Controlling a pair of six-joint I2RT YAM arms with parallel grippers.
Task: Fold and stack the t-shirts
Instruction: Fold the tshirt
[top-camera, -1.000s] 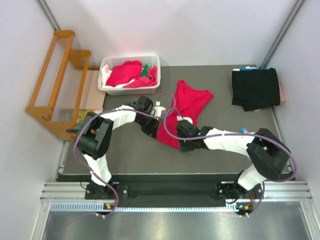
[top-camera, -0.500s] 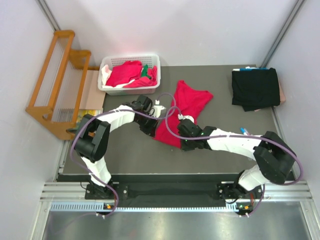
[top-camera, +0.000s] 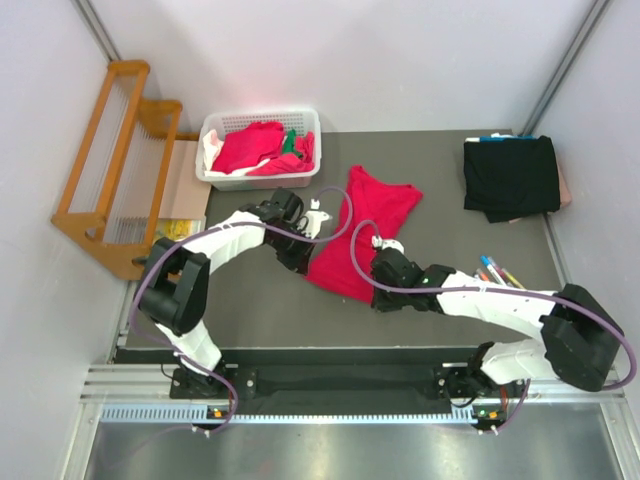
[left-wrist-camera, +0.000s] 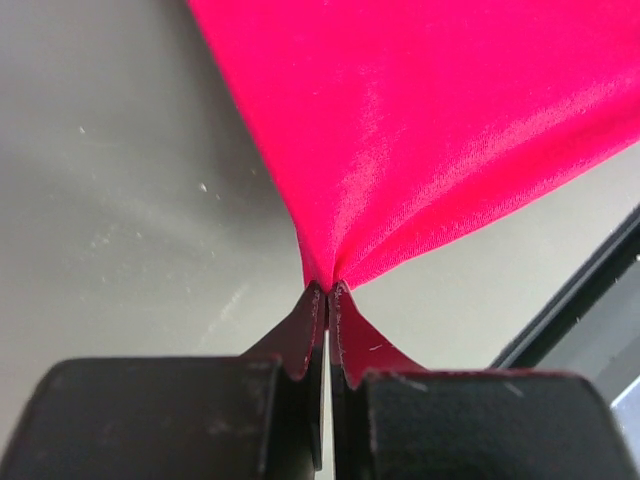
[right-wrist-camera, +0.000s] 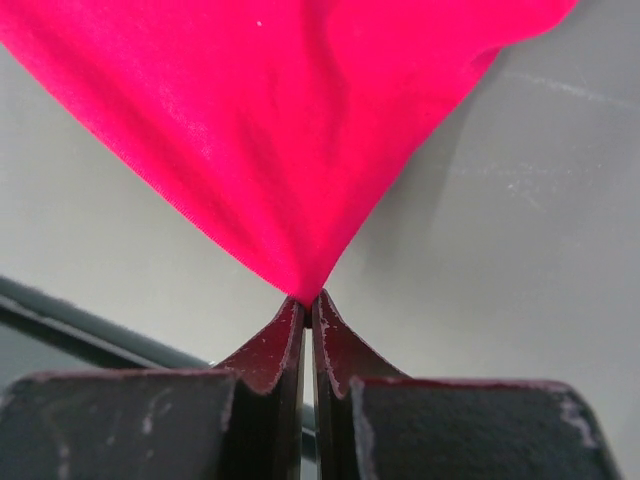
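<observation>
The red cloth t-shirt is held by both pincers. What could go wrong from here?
1. The left pincer and the right pincer each grip only a small pinch of the red cloth t-shirt at their very tips. A harder pull might let a corner slip out.
2. The coloured pens lie close beside the right arm. A sideways sweep of that arm could knock them away.

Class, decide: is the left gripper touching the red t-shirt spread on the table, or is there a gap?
Touching. The left wrist view shows the left gripper pinched shut on an edge of the red t-shirt, with the cloth fanning out from the pinch.
</observation>
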